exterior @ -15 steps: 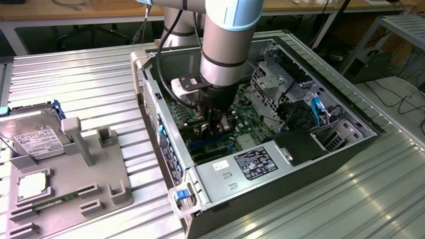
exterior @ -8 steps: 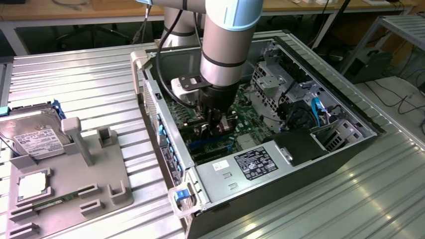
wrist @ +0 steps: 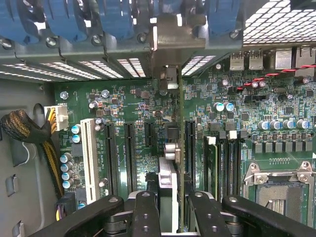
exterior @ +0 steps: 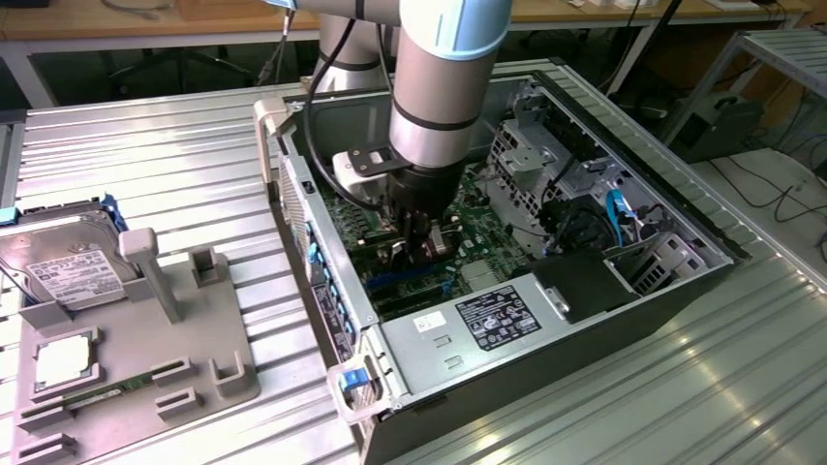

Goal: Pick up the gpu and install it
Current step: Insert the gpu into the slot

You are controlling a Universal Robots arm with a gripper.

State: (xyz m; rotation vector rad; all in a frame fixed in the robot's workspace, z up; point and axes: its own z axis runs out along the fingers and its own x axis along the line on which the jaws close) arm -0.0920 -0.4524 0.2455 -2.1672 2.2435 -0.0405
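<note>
From my station I see the arm reaching straight down into the open case, which lies on its side on the desk. The hand sits low over the motherboard. In the wrist view its fingers are closed on the gpu, one on each face. The card stands on edge between them. Its bracket is up against the row of rear slot openings in the case wall. The gpu runs parallel to the black slots, between two of them, but I cannot tell whether its edge is seated in one. Outside the case, toward the exterior view's left, a grey fixture holds the hard drive and the memory stick.
</note>
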